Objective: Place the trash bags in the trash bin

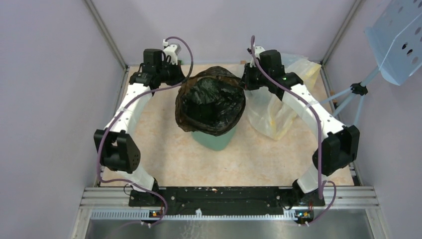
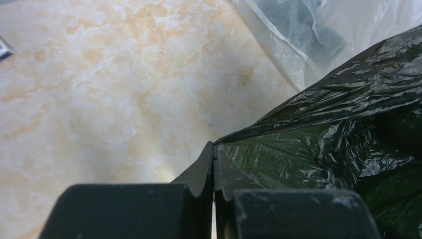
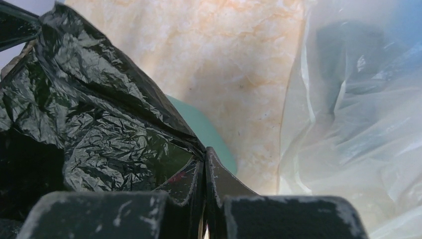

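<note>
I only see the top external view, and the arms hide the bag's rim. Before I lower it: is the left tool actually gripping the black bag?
Observer: Yes. The left tool is shut, with an edge of the black bag pinched at its tips.
Operator: And the right one?
Observer: The right tool is shut on the bag's edge too.
Operator: Where is the bin from there?
Observer: The green bin shows just beyond its tips, partly covered by the bag.

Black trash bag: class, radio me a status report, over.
Both shut: left gripper and right gripper pinch the black trash bag rim. Bag draped over mint-green bin mouth. Clear plastic bag beside bin, right arm's side.
</note>
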